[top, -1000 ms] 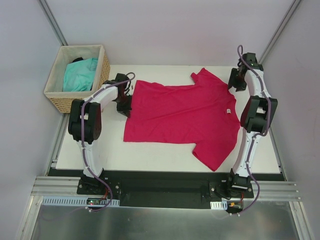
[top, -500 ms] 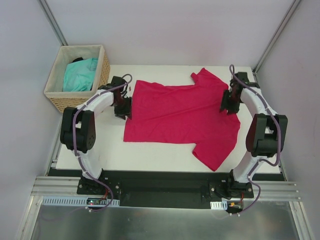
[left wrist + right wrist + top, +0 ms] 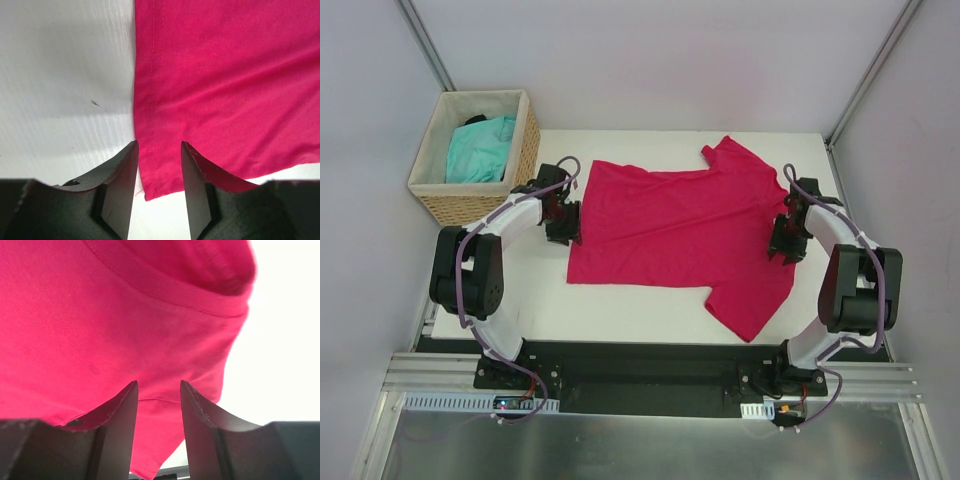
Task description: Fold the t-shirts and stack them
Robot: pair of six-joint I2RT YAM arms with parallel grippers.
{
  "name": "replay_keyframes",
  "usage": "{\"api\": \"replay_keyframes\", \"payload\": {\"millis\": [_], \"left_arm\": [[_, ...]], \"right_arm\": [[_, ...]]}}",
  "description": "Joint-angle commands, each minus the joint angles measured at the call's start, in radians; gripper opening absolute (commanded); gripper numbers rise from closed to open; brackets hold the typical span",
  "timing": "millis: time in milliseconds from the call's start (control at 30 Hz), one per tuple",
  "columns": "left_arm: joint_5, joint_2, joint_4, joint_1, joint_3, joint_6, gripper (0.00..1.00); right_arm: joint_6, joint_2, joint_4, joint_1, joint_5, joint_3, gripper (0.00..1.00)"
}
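Basket (image 3: 460, 208) far left holds turquoise tee (image 3: 480, 150); we see left hand (image 3: 157, 150) released astride hem of crimson tee (image 3: 680, 225), right hand (image 3: 159, 390) released at collar.

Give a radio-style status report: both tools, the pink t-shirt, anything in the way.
Left tool open, straddling the hem corner. Right tool open, low at the collar end. Pink t-shirt spread flat, unfolded. Nothing lying on it.

Crimson-pink tee (image 3: 680, 230), turquoise tee (image 3: 480, 148) (tan wicker basket (image 3: 460, 206))
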Motion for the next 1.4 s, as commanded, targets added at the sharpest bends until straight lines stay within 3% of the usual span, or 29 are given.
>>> {"api": "replay_keyframes", "payload": {"millis": [0,367,867,1367], "left_arm": [[0.003,-0.023,0.052,-0.009,-0.008,-0.03,0.38],[0.003,-0.033,0.055,-0.009,-0.014,-0.03,0.36],[-0.009,-0.047,0.05,-0.009,-0.01,-0.021,0.34],[-0.025,-0.055,0.001,-0.009,-0.034,-0.045,0.32]], "right_arm": [[-0.026,-0.101,0.009,-0.012,0.049,-0.011,0.41],[-0.084,-0.085,-0.125,-0.068,0.18,-0.027,0.39],[-0.09,-0.037,0.047,-0.142,-0.027,-0.102,0.36],[-0.097,0.003,0.053,-0.151,-0.033,-0.097,0.13]]}}
